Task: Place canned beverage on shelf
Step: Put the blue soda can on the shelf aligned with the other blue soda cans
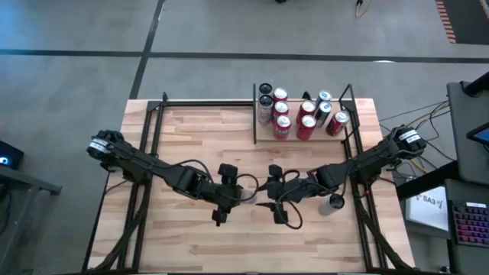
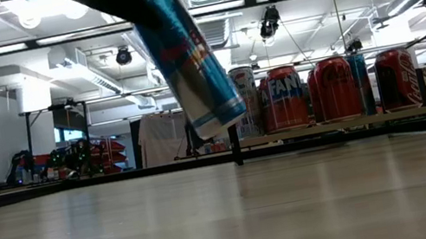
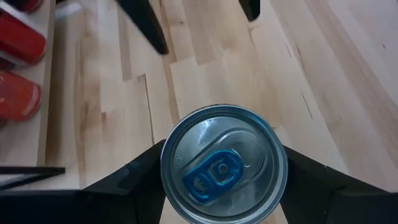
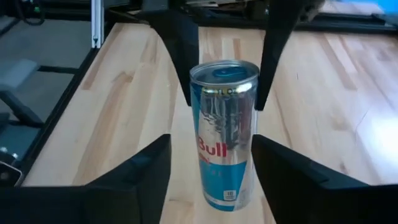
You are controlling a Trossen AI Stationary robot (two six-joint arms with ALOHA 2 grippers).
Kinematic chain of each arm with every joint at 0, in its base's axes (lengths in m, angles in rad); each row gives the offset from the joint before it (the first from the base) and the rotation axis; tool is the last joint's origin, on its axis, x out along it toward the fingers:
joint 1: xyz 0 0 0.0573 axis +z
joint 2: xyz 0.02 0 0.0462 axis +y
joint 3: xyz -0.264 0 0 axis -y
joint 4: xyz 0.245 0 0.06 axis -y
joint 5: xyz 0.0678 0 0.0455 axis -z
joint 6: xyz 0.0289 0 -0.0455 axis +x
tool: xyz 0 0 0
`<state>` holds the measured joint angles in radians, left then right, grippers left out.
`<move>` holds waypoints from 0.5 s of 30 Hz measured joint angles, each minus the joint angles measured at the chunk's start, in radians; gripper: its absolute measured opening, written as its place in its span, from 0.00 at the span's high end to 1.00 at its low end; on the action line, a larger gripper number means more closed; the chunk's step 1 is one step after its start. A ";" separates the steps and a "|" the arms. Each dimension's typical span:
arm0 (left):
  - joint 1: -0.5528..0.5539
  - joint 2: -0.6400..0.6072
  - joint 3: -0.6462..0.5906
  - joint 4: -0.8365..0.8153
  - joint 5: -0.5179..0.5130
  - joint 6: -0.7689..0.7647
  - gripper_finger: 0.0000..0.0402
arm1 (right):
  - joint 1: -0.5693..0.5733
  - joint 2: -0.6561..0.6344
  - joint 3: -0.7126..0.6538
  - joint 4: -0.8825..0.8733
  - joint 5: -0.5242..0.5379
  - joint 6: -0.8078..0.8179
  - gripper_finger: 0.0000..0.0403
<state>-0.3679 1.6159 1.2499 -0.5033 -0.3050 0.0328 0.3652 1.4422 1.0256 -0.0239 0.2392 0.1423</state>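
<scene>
A slim blue-and-silver can [image 2: 187, 58] hangs tilted above the middle of the table; it also shows in the high view [image 1: 250, 195]. My left gripper [image 3: 224, 180] is shut on it. My right gripper [image 4: 211, 180] is open just to the can's right [image 1: 269, 191], its fingers on either side of the can [image 4: 224, 143]; I cannot tell whether they touch it. The shelf [image 1: 306, 140], a light-wood board with black posts, stands at the table's far right and holds several red and blue cans [image 2: 335, 89]. My left gripper pinches the can between its two fingers, on opposite sides of the wall just under the top rim [image 4: 194, 99]. The fingers [image 4: 180, 50] come from above, pointing down at a slant. The can hangs below them, tilted and clear of the table, its top [image 3: 222, 163] toward the wrist.
A small pale can-like object [image 1: 334, 202] sits on the table under my right arm. Black frame rods [image 1: 157, 122] run along the table's left, far and right sides. Bare wood lies toward the near edge [image 1: 252, 248] and between the grippers and the shelf.
</scene>
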 joint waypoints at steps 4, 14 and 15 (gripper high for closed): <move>0.001 -0.001 0.000 0.016 0.000 0.026 0.43 | -0.006 0.000 0.000 -0.019 -0.002 0.051 0.43; 0.003 0.001 0.033 0.021 0.000 0.061 0.43 | -0.019 0.000 0.000 -0.030 0.006 -0.083 0.44; 0.003 0.001 0.033 0.021 0.000 0.063 0.43 | -0.019 0.000 0.000 -0.028 0.008 -0.090 0.44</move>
<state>-0.3645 1.6173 1.2828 -0.4824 -0.3046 0.0955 0.3462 1.4422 1.0260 -0.0524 0.2469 0.0521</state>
